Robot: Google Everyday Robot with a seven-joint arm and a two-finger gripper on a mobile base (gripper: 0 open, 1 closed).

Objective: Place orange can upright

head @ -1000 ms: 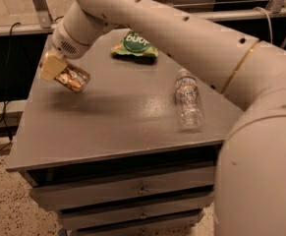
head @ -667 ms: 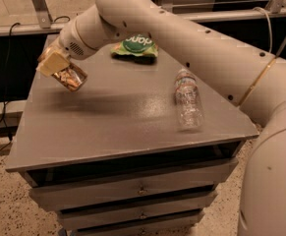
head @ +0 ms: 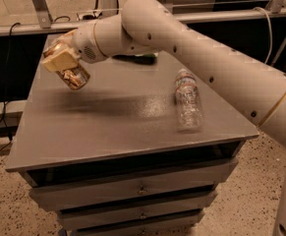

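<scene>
Holding orange can (head: 76, 77) off the bench (head: 108, 136), over its far-left part, clamped in the pincer (head: 66, 69). Pincer closed on the can's upper end; can tilted, lower end angled down and to the right, not vertical. Appears clear of the surface, judging by the soft shadow (head: 98, 104) cast on the top nearer than the can.

Arm (head: 182, 38) reaching in from the right, crossing the far edge of the bench. Partly hiding a green packet (head: 143, 59) at the far side. Clear plastic bottle (head: 188, 100) lying on its side toward the right, cap end pointing far, well apart from the can. Drawers (head: 137, 186) below the top, shut.

Step in hand, by judgement: carry-and-orient phase, can gripped but not yet set down. Task not done while tilted and airborne.

Next move calls for: rotating the wrist until the can's long axis stands vertical, then lowering onto bare bench below, flat on its base. Release only once base sits fully flat. Plenty of free surface on the left; no need to go near the bottle. Risk, as a guess: letting go with tilt remaining, can tipping and rolling toward the left edge.
</scene>
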